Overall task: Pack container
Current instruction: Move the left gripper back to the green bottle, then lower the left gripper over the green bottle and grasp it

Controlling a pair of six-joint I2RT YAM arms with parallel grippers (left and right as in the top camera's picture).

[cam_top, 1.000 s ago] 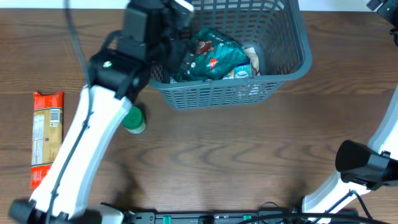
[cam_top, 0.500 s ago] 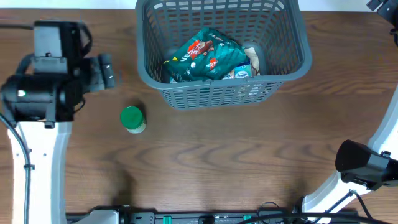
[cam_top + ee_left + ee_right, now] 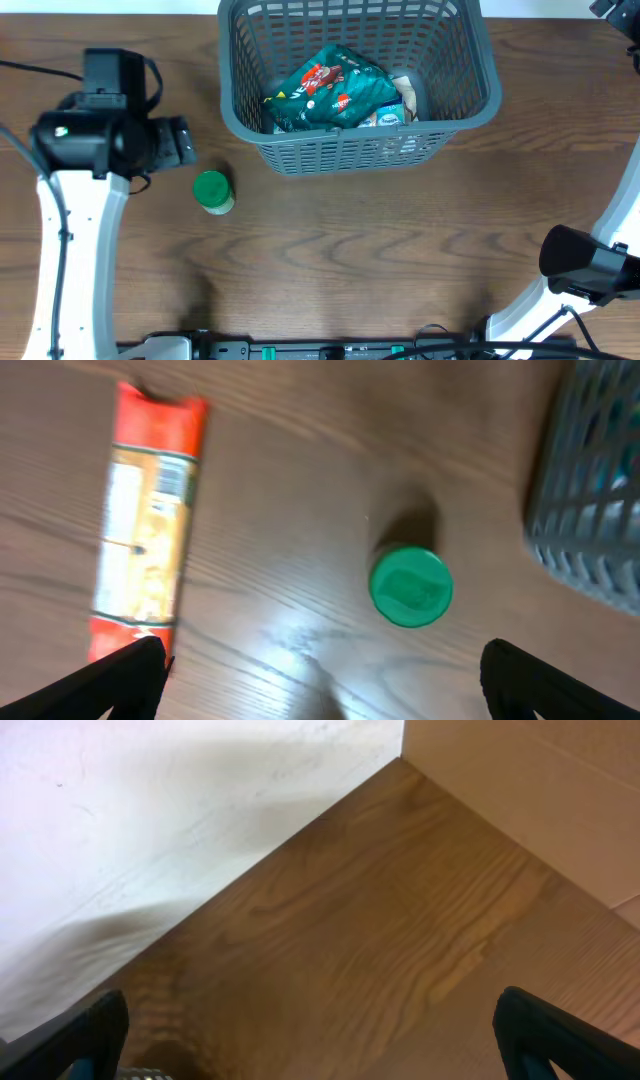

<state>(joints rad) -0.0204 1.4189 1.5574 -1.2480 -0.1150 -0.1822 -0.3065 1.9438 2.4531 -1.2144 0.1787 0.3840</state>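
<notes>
The container point(image 3: 470, 105), a dark grey lattice basket, stands at the back middle of the table. It holds a green snack bag point(image 3: 335, 88) and other packs beneath it. A small jar with a green lid point(image 3: 212, 190) stands on the table in front of the container's left corner. My left gripper point(image 3: 183, 142) hovers just left of and above the jar, open and empty. In the left wrist view the green lid point(image 3: 410, 587) lies ahead between the wide-spread fingers of my left gripper point(image 3: 325, 695). A red and orange snack pack point(image 3: 145, 530) lies to its left, and the container point(image 3: 600, 490) is at the right edge. My right gripper point(image 3: 320, 1055) is open over bare wood.
In the overhead view my left arm point(image 3: 75, 230) covers the red pack. The right arm's base point(image 3: 585, 265) stands at the front right. A white wall point(image 3: 150, 810) and a cardboard panel point(image 3: 540, 770) border the table's corner in the right wrist view.
My left arm has swung from the container's left rim out to the left, then back a little toward the green-lidded jar. It now hides the red pack. The right arm has not moved.
</notes>
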